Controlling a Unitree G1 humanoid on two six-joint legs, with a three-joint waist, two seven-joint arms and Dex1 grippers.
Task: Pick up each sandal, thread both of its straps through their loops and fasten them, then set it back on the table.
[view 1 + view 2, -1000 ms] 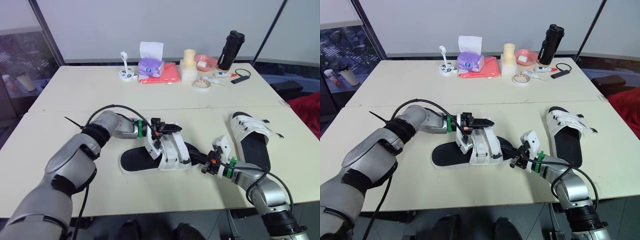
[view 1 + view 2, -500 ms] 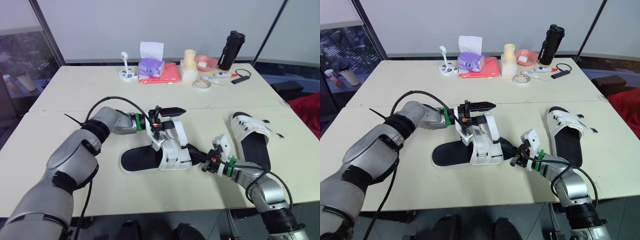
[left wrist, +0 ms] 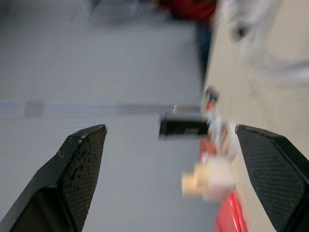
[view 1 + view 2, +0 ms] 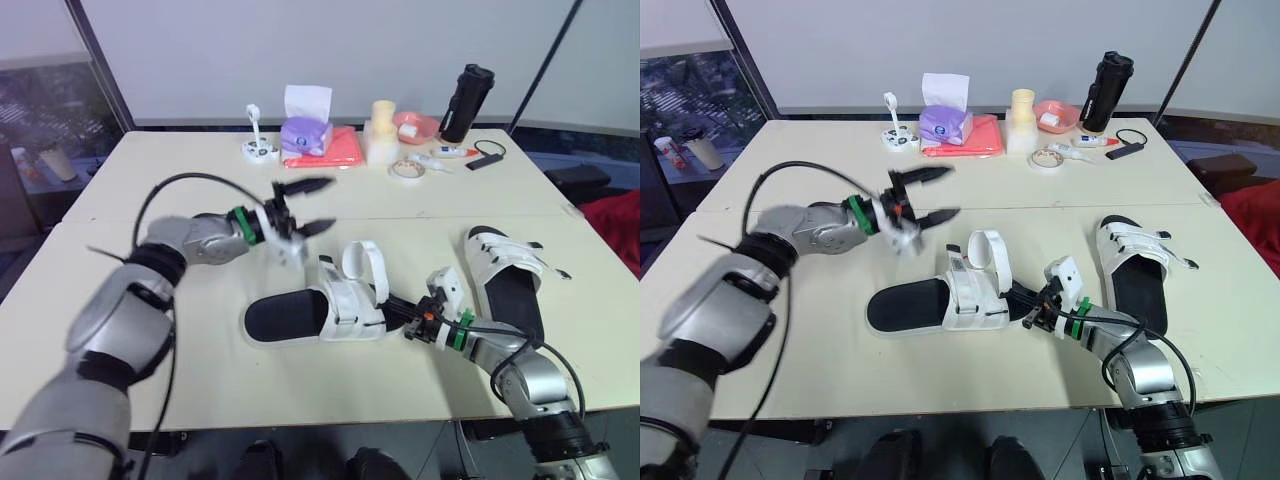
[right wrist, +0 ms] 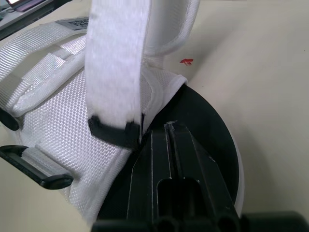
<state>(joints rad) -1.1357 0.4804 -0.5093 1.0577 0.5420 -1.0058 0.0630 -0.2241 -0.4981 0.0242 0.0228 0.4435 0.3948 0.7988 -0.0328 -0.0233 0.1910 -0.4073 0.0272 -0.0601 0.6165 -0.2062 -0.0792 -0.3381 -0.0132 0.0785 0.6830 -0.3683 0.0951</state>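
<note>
Sandal (image 4: 330,308) lies centre of table (image 4: 150,170), 1 strap (image 4: 366,268) arched up, unfastened. Left gripper (image 4: 332,204) wide open, well apart; right gripper (image 4: 390,303) — fingers (image 5: 193,188) together — on its sole (image 5: 215,130). Strap likely soft, light: pinch the free end.

I read this as an office room: a pale bench (image 4: 200,170) before a plain white wall (image 4: 350,50), a window (image 4: 40,120) at the left. Tissue box (image 4: 303,130), tape roll (image 4: 404,170) and bottle (image 4: 466,102) clutter its far edge.

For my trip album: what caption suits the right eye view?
Left gripper hovers open above the table while the shut right gripper rests on a sandal whose strap stands looped upright.
</note>
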